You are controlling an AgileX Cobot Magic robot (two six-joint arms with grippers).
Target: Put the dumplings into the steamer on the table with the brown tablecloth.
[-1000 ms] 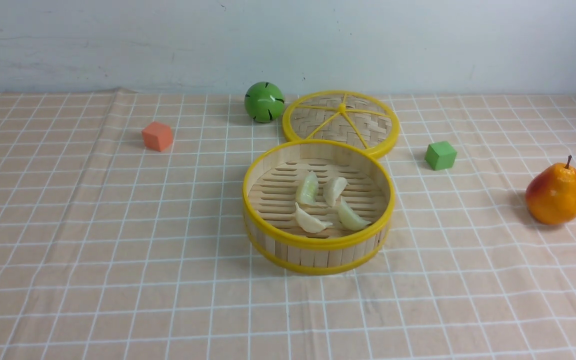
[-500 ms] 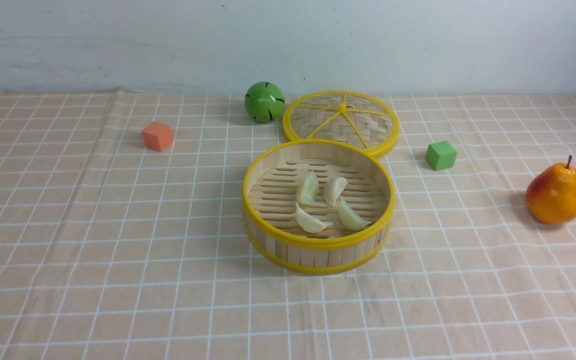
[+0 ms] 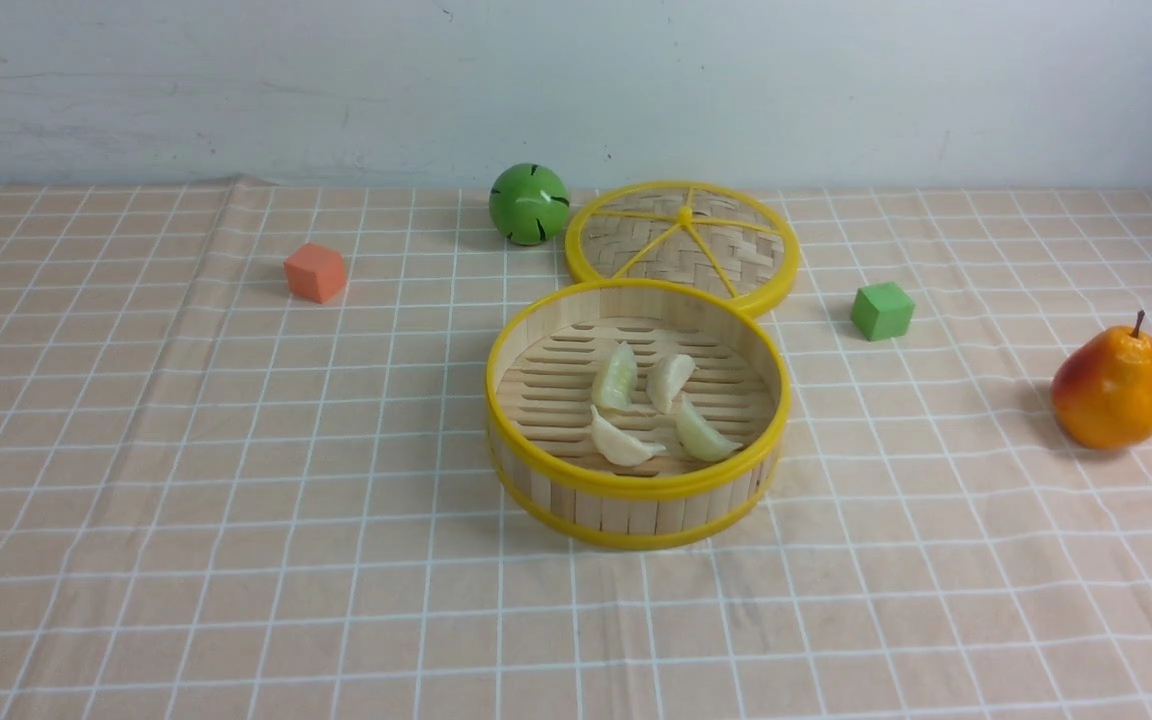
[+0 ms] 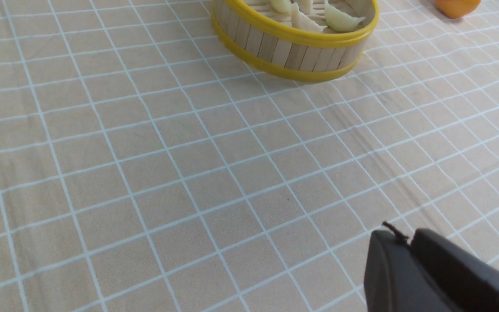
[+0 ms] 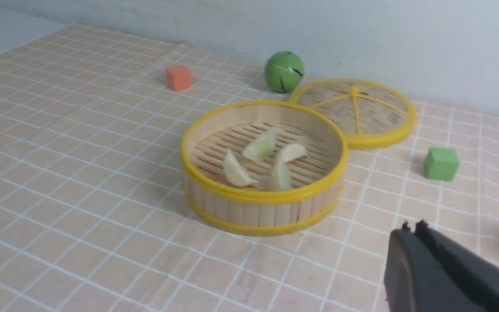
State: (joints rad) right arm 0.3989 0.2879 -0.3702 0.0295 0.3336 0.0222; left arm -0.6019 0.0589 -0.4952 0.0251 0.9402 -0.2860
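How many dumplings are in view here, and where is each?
4, all on the steamer floor: a pale green dumpling and a cream one at the back, a cream one and a pale green one in front. None lies on the cloth; none seems hidden.

Left hand (image 4: pixel 399 237) seemingly closed, right hand (image 5: pixel 410 226) closed, both empty

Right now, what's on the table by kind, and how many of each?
dumplings, all in the steamer: 4
steamer: 1
woven lid: 1
cubes, orange cube and green cube: 2
green ball: 1
pear: 1
Total: 10
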